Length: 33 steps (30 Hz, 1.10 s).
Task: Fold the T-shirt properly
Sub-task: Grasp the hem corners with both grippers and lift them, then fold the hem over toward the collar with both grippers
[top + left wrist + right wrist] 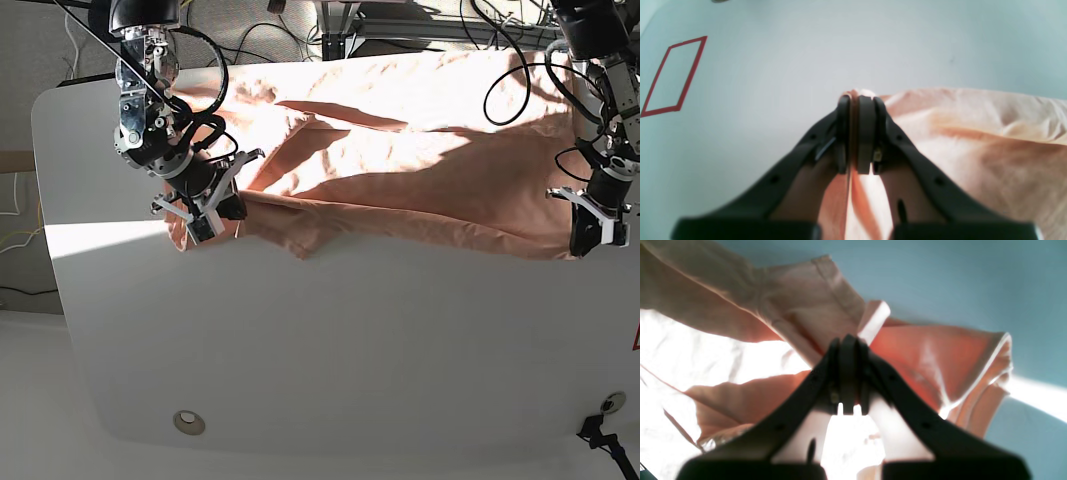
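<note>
The T-shirt [400, 170] is lying spread across the far half of the white counter [330, 360], its long axis running left to right, with the near edge lifted between the two arms. The right gripper [205, 215] is pinching the left end by what looks like a sleeve, fingers [848, 370] pressed together on cloth. The left gripper [597, 232] is pinching the right corner, fingers [867, 133] clamped on the hem.

bare table [330, 350] near side, t-shirt [400, 150] beyond
</note>
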{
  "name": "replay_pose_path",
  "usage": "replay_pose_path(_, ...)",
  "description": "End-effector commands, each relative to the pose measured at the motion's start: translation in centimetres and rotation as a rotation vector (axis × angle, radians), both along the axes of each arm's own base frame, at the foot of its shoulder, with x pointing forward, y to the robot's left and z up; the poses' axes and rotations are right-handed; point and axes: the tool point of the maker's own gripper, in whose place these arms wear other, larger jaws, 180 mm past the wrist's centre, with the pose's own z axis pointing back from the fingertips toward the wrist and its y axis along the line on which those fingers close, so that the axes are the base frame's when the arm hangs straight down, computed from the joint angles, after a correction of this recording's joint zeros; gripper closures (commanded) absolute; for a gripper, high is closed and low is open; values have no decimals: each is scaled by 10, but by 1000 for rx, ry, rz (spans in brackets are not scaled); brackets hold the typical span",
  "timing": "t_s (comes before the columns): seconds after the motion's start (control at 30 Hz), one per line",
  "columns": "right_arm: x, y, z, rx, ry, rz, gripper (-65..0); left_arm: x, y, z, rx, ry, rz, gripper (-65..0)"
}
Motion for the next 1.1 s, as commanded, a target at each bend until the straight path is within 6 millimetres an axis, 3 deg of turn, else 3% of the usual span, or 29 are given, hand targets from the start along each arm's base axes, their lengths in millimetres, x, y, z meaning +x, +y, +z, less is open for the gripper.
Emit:
replay_pose_path(0.0, 3, 2, 14, 10, -49, 6, 0, 7, 10, 26, 40, -61, -12, 0)
replay_pose_path(0.23, -16, -4, 6, -20, -6, 20, 0, 6, 22, 33, 81, -52, -17, 0)
replay_pose_path(0.47, -22, -19, 7, -61, 31, -7, 0, 2, 24, 43, 89, -114, -35, 0)
replay_pose_path(0.67, -26, -18, 4, -60, 40, -6, 0, -4, 28, 28, 60, -105, -21, 0)
replay_pose_path(0.97, 0, -26, 6, -65, 21, -28, 0, 37, 9, 6, -13, -67, -58, 0)
replay_pose_path(1.07, 11, -28, 9, -64, 6, -34, 0, 55, 4, 13, -27, -87, -65, 0)
